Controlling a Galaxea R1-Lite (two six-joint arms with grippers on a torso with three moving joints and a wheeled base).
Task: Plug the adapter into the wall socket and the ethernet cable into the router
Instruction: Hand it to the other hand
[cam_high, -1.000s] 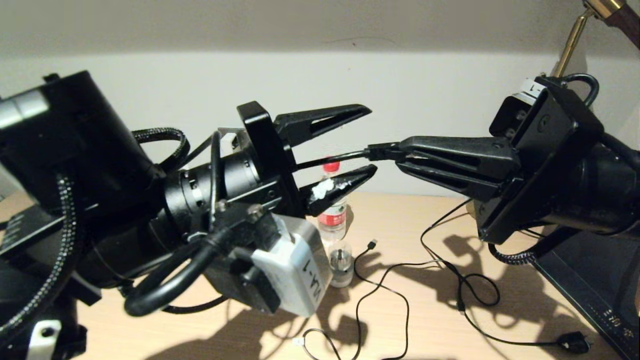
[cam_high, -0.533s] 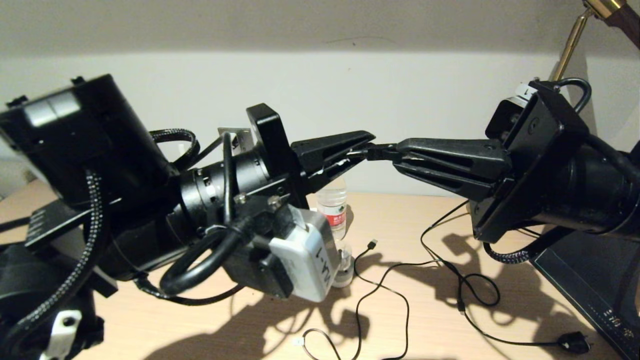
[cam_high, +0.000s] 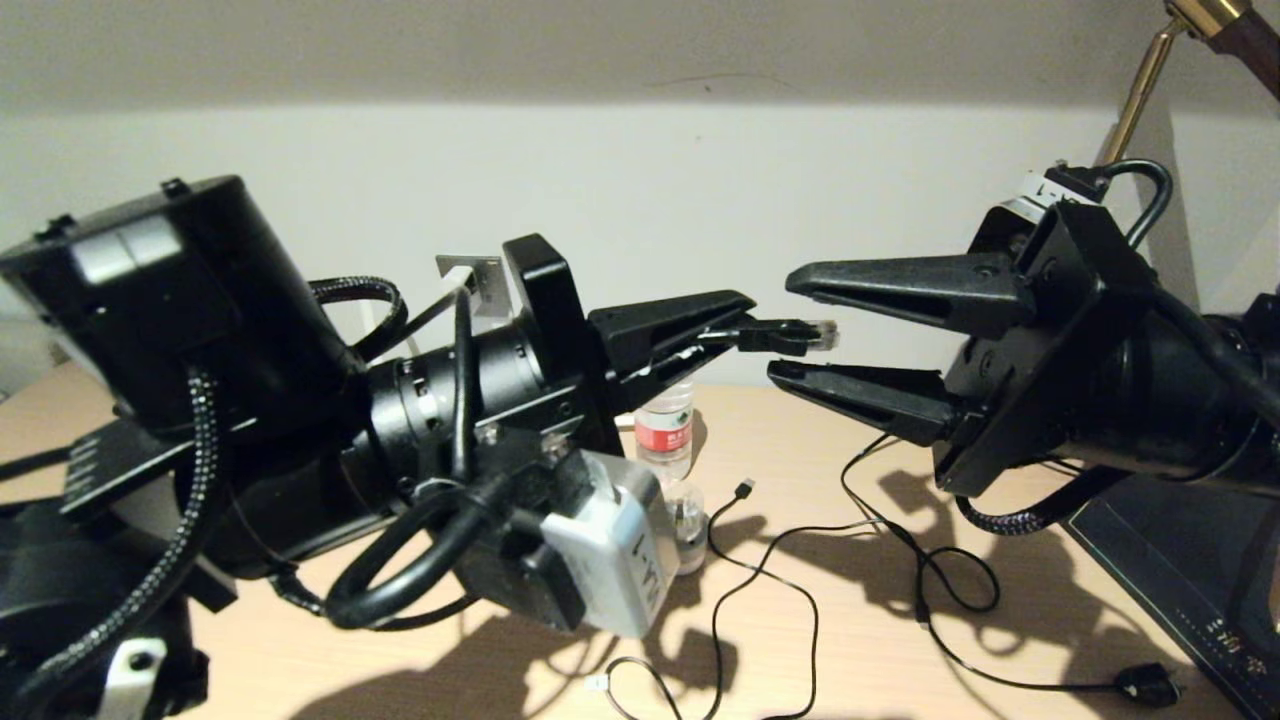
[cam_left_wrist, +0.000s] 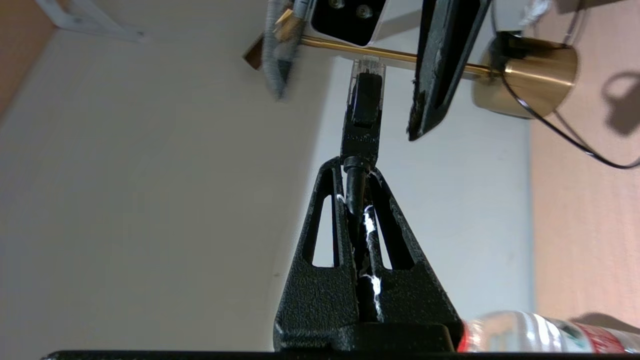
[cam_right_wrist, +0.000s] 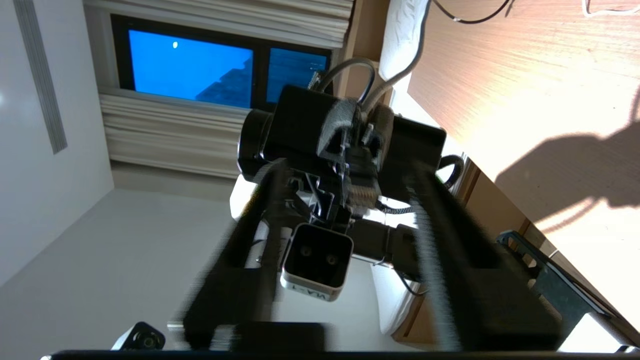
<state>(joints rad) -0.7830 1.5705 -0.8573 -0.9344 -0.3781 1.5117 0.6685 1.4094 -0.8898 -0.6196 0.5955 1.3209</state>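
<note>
Clamping the ethernet cable (cam_high: 775, 336) just behind its connector, the left gripper (cam_high: 735, 325) is held up in mid-air above the wooden table (cam_high: 830, 650), fingers pressed together on the black cord. Left wrist view: cord runs between the two closed fingers (cam_left_wrist: 330, 235), connector with clear tip (cam_left_wrist: 366, 95) sticking out past them.

Right gripper (cam_high: 790, 325) faces the left one at the same height, fingers spread apart, one above and one below the connector tip. Connector lies between them; no contact visible in head view. Right wrist view: the connector's pin end (cam_right_wrist: 364, 187) points toward the camera, between the blurred fingers.

Below on the table: a water bottle (cam_high: 664, 428) upright near the wall, a round clear glass (cam_high: 688, 535) just in front of it, thin black cords (cam_high: 800, 600) looping across the surface. Brass lamp stem (cam_high: 1135, 95) at far right.

Adapter, wall socket, router: cannot identify in these views.
</note>
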